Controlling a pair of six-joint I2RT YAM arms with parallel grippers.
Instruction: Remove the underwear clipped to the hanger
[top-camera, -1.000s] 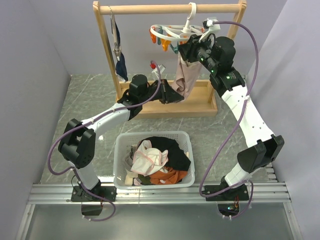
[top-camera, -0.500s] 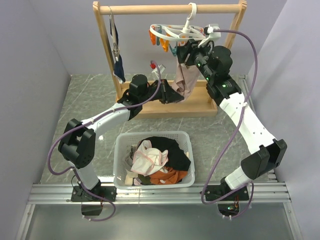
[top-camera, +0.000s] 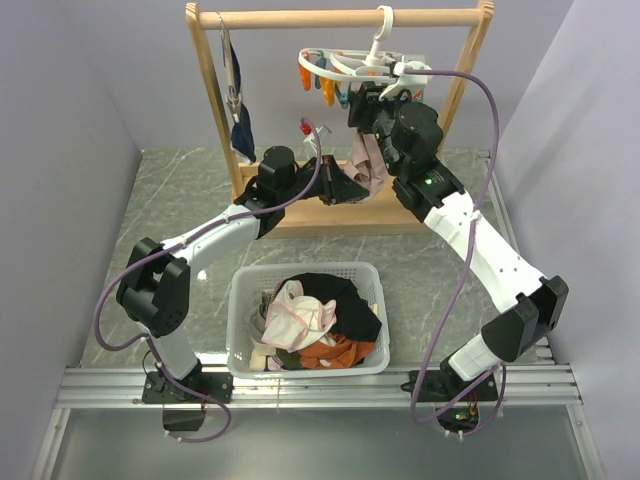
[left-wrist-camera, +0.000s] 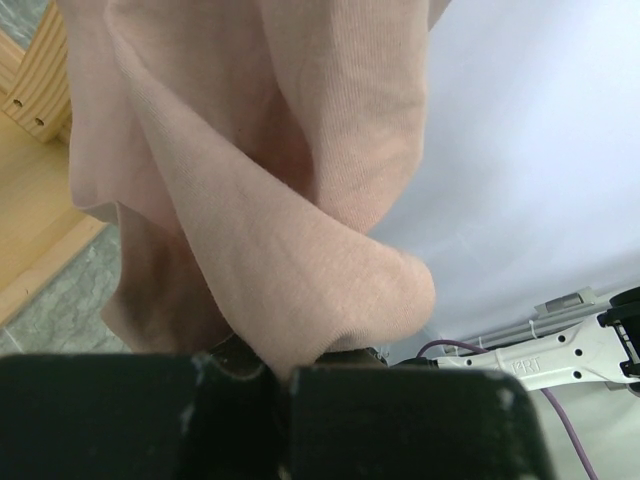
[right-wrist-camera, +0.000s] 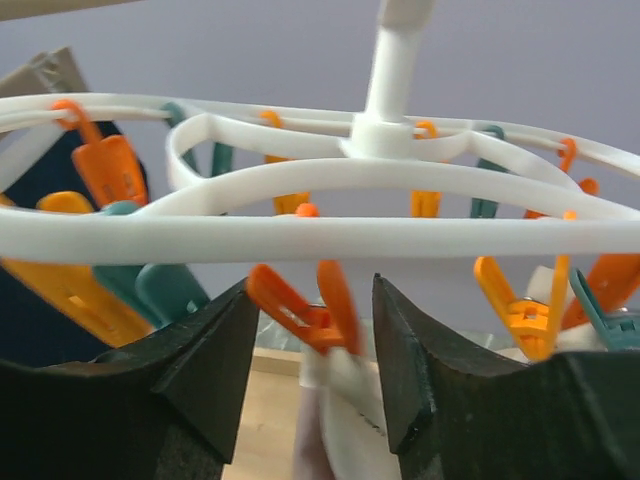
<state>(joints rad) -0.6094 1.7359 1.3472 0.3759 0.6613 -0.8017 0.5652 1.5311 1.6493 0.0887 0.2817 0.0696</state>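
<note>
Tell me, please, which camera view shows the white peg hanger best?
The right wrist view: the hanger fills the frame, ring, stem and pegs clear. The top view shows it small, on the wooden rail by the right gripper. The left wrist view shows none of it, mainly pink-beige cloth.

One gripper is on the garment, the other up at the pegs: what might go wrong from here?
1. The left gripper is shut on the pale pink-beige underwear, clipped to the hanger. Pulling before the peg opens might stretch the fabric or swing the hanger off the wooden rod.
2. The right gripper is open around an orange peg, with other pegs crowded close; it might squeeze the wrong one or knock the hanger.
</note>
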